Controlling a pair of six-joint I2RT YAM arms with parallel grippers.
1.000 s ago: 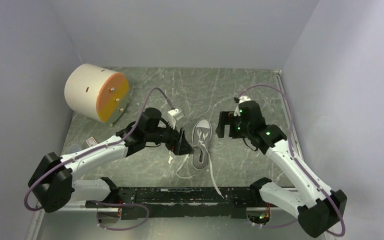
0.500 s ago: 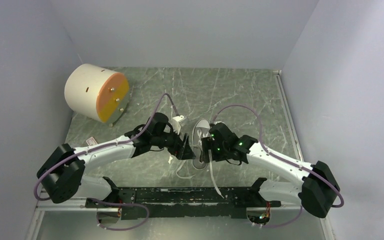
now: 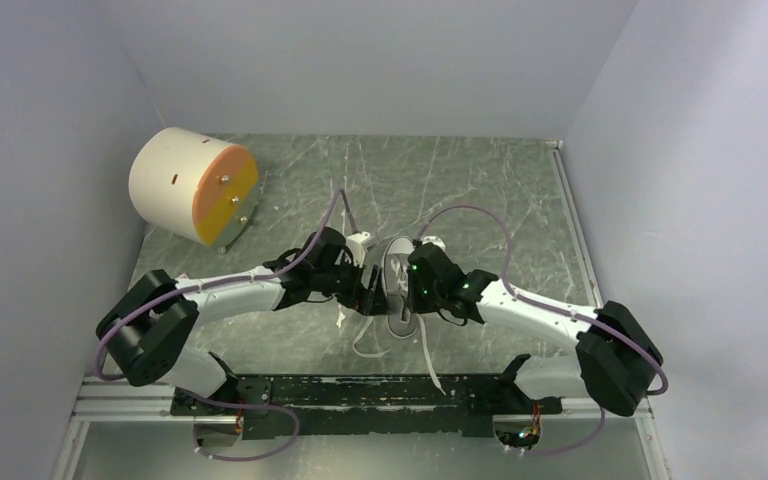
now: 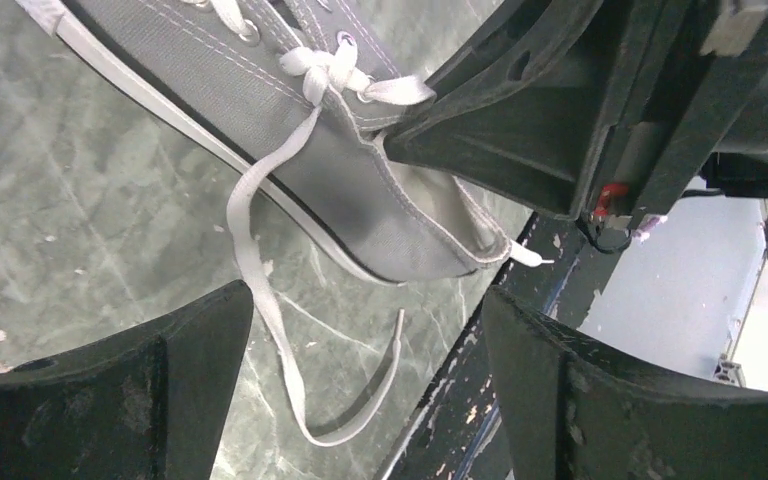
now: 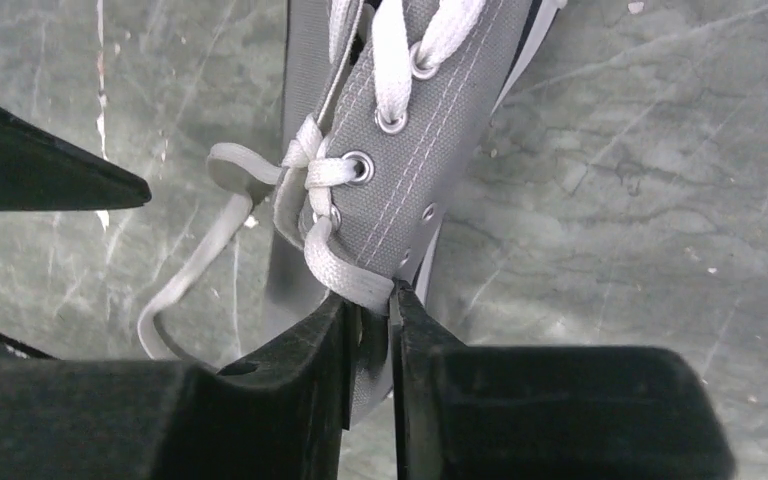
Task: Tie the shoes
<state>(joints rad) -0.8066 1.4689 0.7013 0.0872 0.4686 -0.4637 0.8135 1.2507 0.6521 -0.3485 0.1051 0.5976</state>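
The grey shoe (image 3: 402,256) with a white toe cap lies mid-table, toe pointing away, its white laces (image 3: 427,352) trailing toward the near edge. My left gripper (image 3: 370,296) stands open just left of the shoe; in its wrist view, shoe (image 4: 290,130) and a loose lace loop (image 4: 260,280) lie beyond the wide-apart fingers (image 4: 160,390). My right gripper (image 3: 408,292) is over the shoe's middle. In the right wrist view its jaws stand nearly together, pinching the white lace (image 5: 345,275) just below the top eyelets of the shoe (image 5: 430,120).
A white cylinder with an orange face (image 3: 192,186) lies at the back left. A black rail (image 3: 360,392) runs along the near edge. A small tag (image 3: 182,283) lies beneath the left arm. Grey walls enclose three sides.
My right arm swung in from the back right to the shoe and its jaws closed on the lace. My left gripper shifted slightly closer to the shoe, still open.
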